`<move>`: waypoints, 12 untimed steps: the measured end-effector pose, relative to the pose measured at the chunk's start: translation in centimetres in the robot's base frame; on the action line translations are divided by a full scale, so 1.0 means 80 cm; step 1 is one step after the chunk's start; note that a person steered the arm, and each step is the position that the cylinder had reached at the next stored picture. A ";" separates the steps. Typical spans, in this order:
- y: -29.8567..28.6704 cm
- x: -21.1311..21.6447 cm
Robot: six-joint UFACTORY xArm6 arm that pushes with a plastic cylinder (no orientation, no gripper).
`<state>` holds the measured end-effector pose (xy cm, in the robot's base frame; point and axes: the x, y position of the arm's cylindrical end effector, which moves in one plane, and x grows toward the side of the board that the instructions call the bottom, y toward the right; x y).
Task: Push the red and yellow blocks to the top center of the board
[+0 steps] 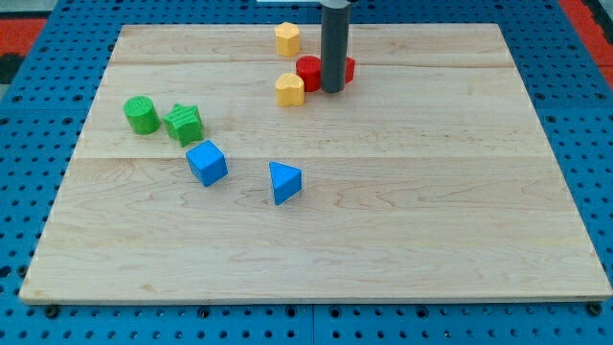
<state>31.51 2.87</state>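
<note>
My tip point(332, 90) rests at the board's top centre, with the dark rod rising out of the view's top. A red cylinder point(308, 71) touches the rod on its left. A second red block point(348, 68) peeks out behind the rod on its right; its shape is hidden. A yellow heart-like block point(289, 89) sits just left of my tip, against the red cylinder. A yellow hexagonal block point(286, 38) stands near the top edge, up and left of the rod.
A green cylinder point(142, 115) and a green star-like block point(183, 124) sit at the view's left. A blue cube point(207, 162) and a blue triangular block point(284, 182) lie below them, nearer the middle. The wooden board point(460, 211) lies on a blue pegboard.
</note>
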 end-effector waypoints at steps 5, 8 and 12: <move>0.116 -0.014; 0.008 0.061; -0.095 0.027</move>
<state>33.65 -4.76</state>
